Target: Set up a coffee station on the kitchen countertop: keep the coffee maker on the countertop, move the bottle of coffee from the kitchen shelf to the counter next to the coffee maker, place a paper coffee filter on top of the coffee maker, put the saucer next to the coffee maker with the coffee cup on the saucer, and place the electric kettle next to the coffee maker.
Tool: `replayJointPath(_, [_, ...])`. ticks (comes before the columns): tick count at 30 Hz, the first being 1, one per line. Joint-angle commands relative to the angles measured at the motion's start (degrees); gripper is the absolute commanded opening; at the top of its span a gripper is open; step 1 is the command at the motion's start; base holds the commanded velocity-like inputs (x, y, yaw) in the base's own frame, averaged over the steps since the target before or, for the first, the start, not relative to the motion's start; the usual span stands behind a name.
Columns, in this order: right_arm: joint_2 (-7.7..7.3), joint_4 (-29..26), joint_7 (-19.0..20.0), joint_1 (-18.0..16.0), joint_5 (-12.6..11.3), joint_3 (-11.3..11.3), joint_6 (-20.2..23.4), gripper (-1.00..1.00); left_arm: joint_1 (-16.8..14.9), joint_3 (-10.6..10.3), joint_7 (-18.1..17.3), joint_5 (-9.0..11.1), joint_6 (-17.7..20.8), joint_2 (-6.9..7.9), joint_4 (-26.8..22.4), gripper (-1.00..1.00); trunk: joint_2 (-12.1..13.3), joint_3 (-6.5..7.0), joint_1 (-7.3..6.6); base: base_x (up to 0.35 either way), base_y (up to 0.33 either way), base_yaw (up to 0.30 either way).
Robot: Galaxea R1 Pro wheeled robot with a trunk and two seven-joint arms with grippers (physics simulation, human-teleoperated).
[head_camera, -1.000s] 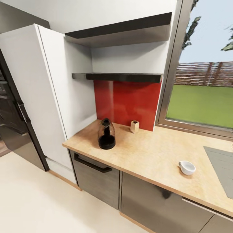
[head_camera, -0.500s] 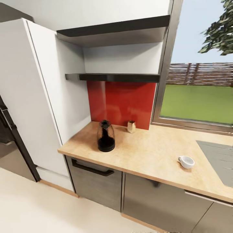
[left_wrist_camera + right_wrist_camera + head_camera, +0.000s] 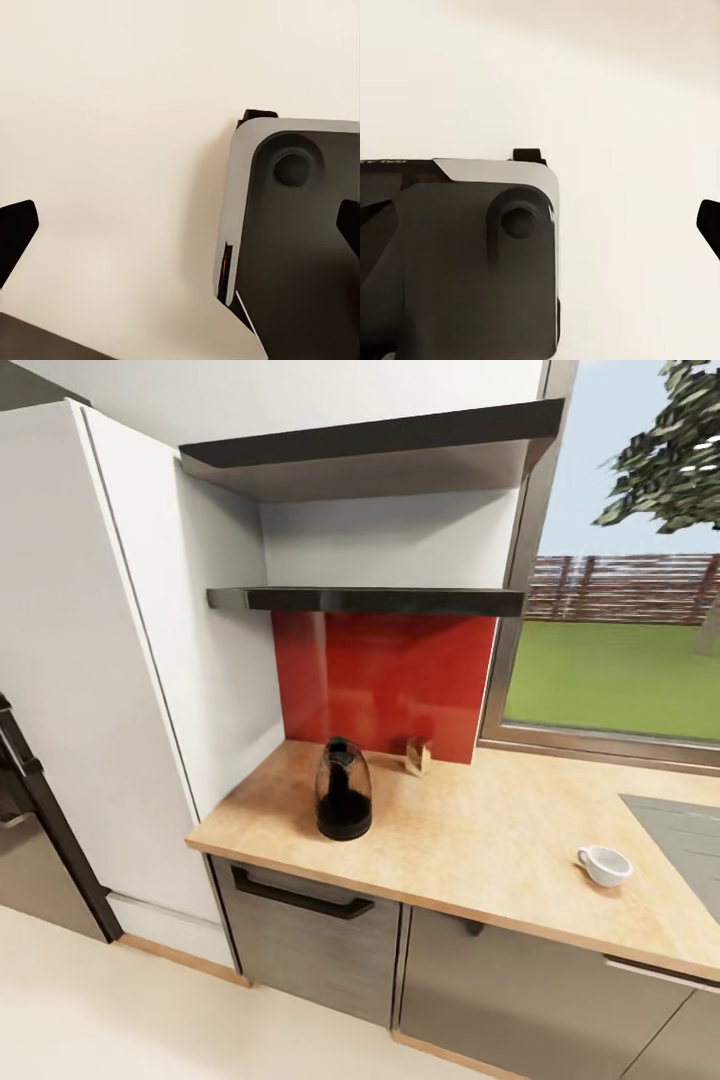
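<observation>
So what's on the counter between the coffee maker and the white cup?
Nothing: in the head view, bare wooden countertop runs from the coffee maker to the cup.

Coffee maker [image 3: 343,790] on countertop [image 3: 480,850]; cup [image 3: 604,865] right.

The bench [image 3: 480,840] is a pale, mottled wood tone, with grey-brown cabinet fronts [image 3: 310,945] beneath and a black drawer handle [image 3: 300,895]. The coffee maker [image 3: 344,789] is glossy black and dark see-through. A small tan box [image 3: 417,756] stands before the bright red backsplash [image 3: 385,680]. The coffee cup [image 3: 604,865] is white. Two shelves [image 3: 370,600] are black-edged against white walls, beside a tall white cabinet [image 3: 110,660]. The floor [image 3: 100,1020] is cream. Outside the window [image 3: 620,650] lie green grass, a brown slatted fence and pale blue sky. In the wrist views, the robot's base [image 3: 300,240] is black with a grey rim.
</observation>
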Motion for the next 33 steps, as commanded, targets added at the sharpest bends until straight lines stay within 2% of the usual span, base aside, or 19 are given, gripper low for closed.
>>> replayJointPath(1, [0.0,0.08,-0.16,-0.05,0.6,-0.48,-0.23,1.0,-0.05,-0.47,-0.22,0.61,-0.18,0.04,0.07,1.0,-0.09,-0.1,0.03,0.108,0.095,0.0])
replayJointPath(15, [0.31,-0.21,-0.44,-0.12,0.15,-0.97,-0.24,1.0,-0.05,-0.64,-0.27,0.42,-0.25,0.2,0.3,1.0,-0.09,-0.1,0.03,0.021,0.021,0.0])
replayJointPath(22, [0.53,-2.77,-0.29,-0.12,0.08,-0.85,-0.38,1.0,-0.12,-0.72,-0.33,0.36,-0.31,0.54,0.09,1.0,-0.09,-0.1,0.03,0.0,0.188,0.0])
replayJointPath(28, [0.64,-3.35,-0.25,-0.13,0.07,-0.83,-0.39,1.0,-0.18,-0.73,-0.36,0.4,-0.39,1.08,0.05,1.0,-0.09,-0.1,0.03,0.0,0.07,0.0])
replayJointPath(33, [0.81,-3.36,-0.22,-0.13,0.05,-0.83,-0.39,1.0,-0.29,-0.72,-0.36,0.42,-0.37,1.18,-0.01,1.0,-0.09,-0.1,0.03,0.0,0.234,0.0])
